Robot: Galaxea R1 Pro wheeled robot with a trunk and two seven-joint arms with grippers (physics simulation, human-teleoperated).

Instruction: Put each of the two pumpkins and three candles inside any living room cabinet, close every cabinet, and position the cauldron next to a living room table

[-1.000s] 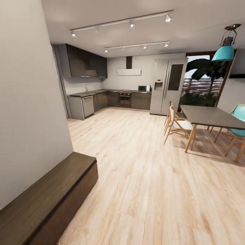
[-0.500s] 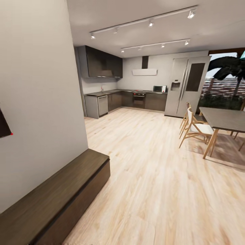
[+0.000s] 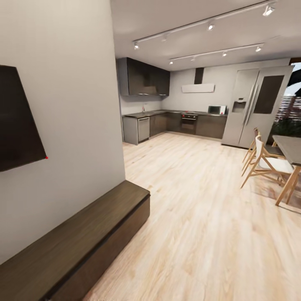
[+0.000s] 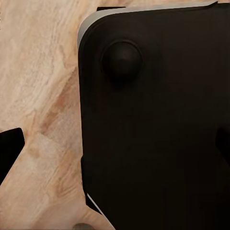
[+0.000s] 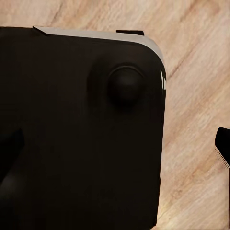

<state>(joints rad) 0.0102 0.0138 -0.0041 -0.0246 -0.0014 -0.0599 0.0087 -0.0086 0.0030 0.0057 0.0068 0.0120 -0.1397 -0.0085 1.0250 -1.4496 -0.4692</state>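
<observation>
The long, low dark-brown cabinet (image 3: 83,234) runs along the left wall in the head view, its visible front shut. The pumpkins, candles, cauldron and grey coffee table are out of view. In the left wrist view my left gripper (image 4: 115,148) hangs over my black base (image 4: 158,120) and the wood floor, one dark fingertip (image 4: 8,151) at the frame's edge. My right gripper (image 5: 115,148) hangs the same way in the right wrist view, with a fingertip (image 5: 223,143) at the edge. Both have their fingers wide apart and hold nothing.
A dark TV panel (image 3: 19,121) hangs on the wall above the cabinet. The wooden-legged dining table (image 3: 292,148) and chairs (image 3: 267,163) stand at the right. Grey kitchen units (image 3: 175,123) and a fridge (image 3: 257,106) line the far wall. Pale wood floor (image 3: 200,217) stretches between.
The head camera has turned left: the dining table and fridge slid toward the right edge, and the wall TV came into view. The cabinet itself looks unchanged.
</observation>
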